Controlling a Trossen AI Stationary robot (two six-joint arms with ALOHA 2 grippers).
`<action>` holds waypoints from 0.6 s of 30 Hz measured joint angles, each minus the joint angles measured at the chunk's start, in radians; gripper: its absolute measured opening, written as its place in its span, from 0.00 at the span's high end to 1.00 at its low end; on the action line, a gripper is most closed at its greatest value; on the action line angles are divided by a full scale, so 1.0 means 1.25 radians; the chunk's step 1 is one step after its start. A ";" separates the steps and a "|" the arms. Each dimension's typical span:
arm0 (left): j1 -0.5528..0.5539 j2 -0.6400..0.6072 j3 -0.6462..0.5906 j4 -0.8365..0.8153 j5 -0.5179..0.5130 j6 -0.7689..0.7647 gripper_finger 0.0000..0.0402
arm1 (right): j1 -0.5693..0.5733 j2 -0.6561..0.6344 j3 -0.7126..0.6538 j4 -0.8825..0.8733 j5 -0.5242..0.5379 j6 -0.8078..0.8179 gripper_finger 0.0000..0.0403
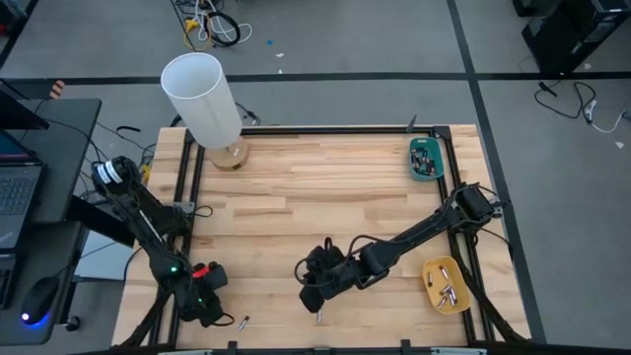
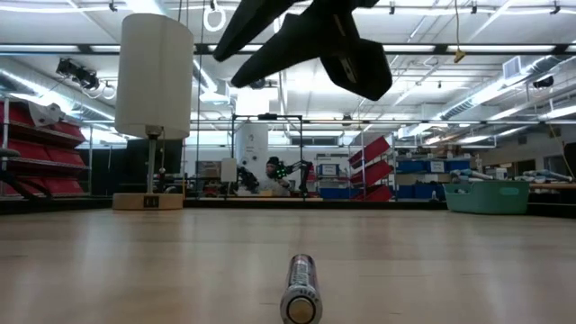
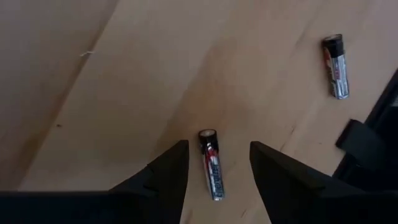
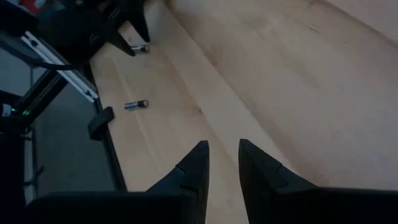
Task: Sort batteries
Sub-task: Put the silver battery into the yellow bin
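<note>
Left gripper point(image 3: 217, 163) spread open, straddling battery point(image 3: 211, 163) on table point(image 1: 325, 187), lower centre of wrist frame; second battery point(image 3: 334, 66) upper right; right gripper point(image 4: 222, 167) empty, fingers slightly apart

From above, the cells in the yellow tray point(image 1: 446, 286) and teal tray point(image 1: 426, 158) are too small to count or tell apart.

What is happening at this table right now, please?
A two-armed robot is sorting batteries. The left gripper hangs open over one battery lying on the wooden table, near its front edge; the fingers are not touching it. The right gripper hovers empty nearby. Some batteries already lie in the yellow tray and teal tray.
</note>
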 joint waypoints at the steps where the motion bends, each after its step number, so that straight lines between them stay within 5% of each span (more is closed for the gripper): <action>1: 0.000 0.001 0.000 0.000 0.000 -0.001 0.54 | -0.003 0.000 0.000 -0.001 -0.007 -0.006 0.82; 11: -0.001 0.101 0.013 -0.006 0.021 0.002 0.66 | -0.022 0.000 0.000 0.001 -0.051 -0.037 0.82; 18: -0.003 0.105 0.036 -0.087 -0.021 0.025 0.88 | -0.010 0.000 0.000 0.000 -0.053 -0.036 0.82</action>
